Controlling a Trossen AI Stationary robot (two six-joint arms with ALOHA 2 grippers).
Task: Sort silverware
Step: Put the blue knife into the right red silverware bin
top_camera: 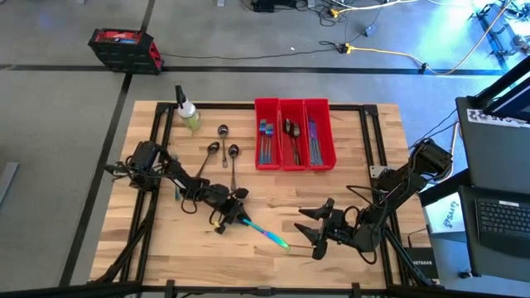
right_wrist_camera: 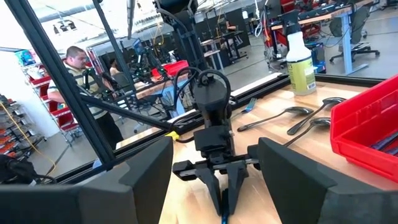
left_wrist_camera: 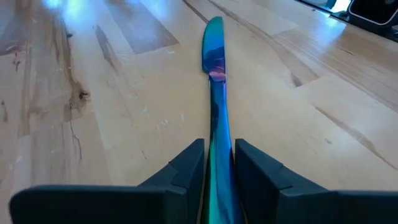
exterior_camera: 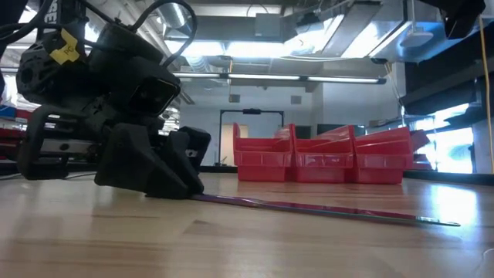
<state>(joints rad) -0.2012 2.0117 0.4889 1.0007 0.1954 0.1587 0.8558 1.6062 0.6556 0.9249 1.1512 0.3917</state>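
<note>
1. The step in hand looks to be the pickup of one piece: the left gripper (top_camera: 234, 209) is down at the table (top_camera: 348, 178) near its front middle, its two dark fingers (left_wrist_camera: 186, 165) set on either side of the handle of an iridescent knife (left_wrist_camera: 215, 74).
2. The jaws stand narrow, hugging the handle on both sides; whether they already pinch it firmly cannot be told, though they look close to touching.
3. The knife lies flat on the wood, its blade pointing away from the left gripper toward the right gripper (top_camera: 319, 228), as the low view confirms.
4. The right gripper waits near the front right of the table, fingers spread wide and holding nothing.
5. Three red bins (top_camera: 291, 132) sit side by side at the back middle, each already holding some cutlery; three dark spoons (top_camera: 225, 149) lie loose just left of them, beside a spray bottle (top_camera: 187, 109).
6. The next move probably calls for a firm squeeze, a level lift so the long blade does not drag, then a carry back to the knife bin; which bin that is remains hard to tell.
</note>
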